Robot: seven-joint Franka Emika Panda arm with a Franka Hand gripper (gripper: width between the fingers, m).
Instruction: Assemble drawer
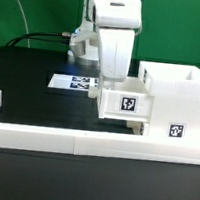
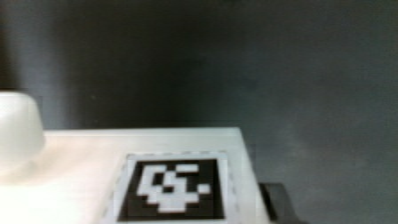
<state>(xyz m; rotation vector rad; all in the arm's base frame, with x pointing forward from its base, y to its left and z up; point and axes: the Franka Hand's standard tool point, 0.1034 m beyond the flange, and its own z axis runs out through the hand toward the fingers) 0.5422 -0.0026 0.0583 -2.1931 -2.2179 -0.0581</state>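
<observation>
White gripper (image 1: 112, 81) hiding its fingertips behind a tagged tray (image 1: 125, 104), jaw state unclear, wrist view showing only the tag (image 2: 175, 187) up close.

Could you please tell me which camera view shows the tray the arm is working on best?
The exterior view: the tray appears whole there, tag facing the camera, beside the housing, below the gripper. The wrist view shows only a blurred close-up of its white surface and tag.

A robotics lab: a white robot arm (image 1: 109, 34) stands over a black counter (image 1: 28, 95), with a marker board (image 1: 73, 83), a green backdrop (image 1: 38, 5) and cables.
</observation>
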